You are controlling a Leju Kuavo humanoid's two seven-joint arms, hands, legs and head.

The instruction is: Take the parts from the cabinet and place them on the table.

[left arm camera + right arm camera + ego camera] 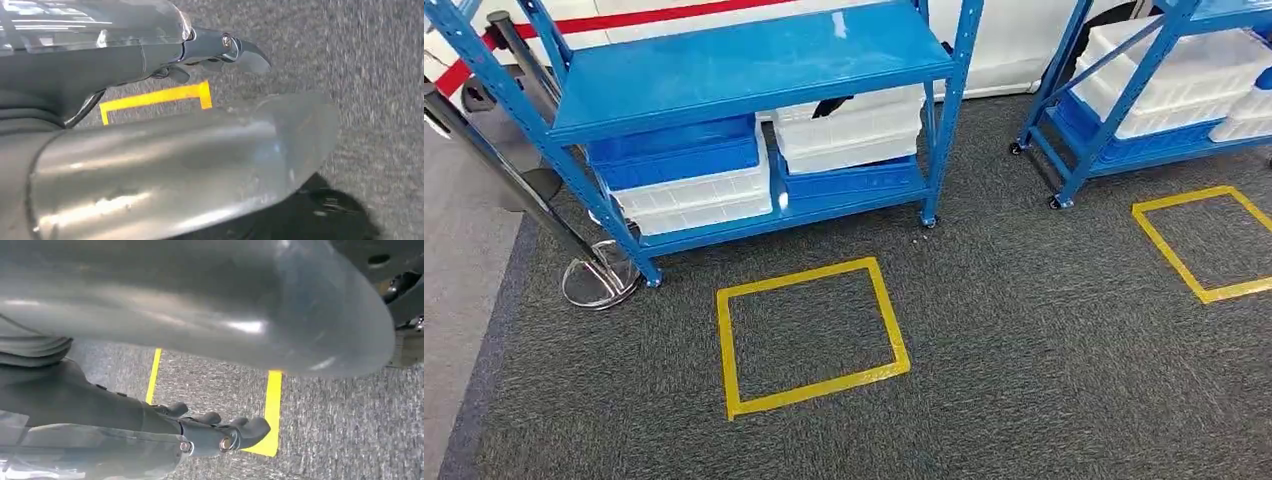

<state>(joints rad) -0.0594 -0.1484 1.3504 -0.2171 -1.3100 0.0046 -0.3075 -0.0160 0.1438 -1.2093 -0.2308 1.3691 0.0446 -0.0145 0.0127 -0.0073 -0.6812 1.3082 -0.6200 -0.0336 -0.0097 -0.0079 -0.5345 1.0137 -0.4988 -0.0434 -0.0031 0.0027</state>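
Grey carpet (1024, 350) below; left hand (220, 50) and right hand (220, 432) hang empty, fingers loosely apart.

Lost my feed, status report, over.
Left hand and right hand empty, hanging over carpet. Bins on blue cabinet untouched. Stanchion base beside cabinet's left leg.

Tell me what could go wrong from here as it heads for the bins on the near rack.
The stanchion base sits right beside the blue rack's front leg, so a step drifting that way could clip it. The white bins lie low under the shelf, which probably means a deep bend and tight clearance. Both the left hand and right hand hang empty over the carpet, so nothing is lined up yet.
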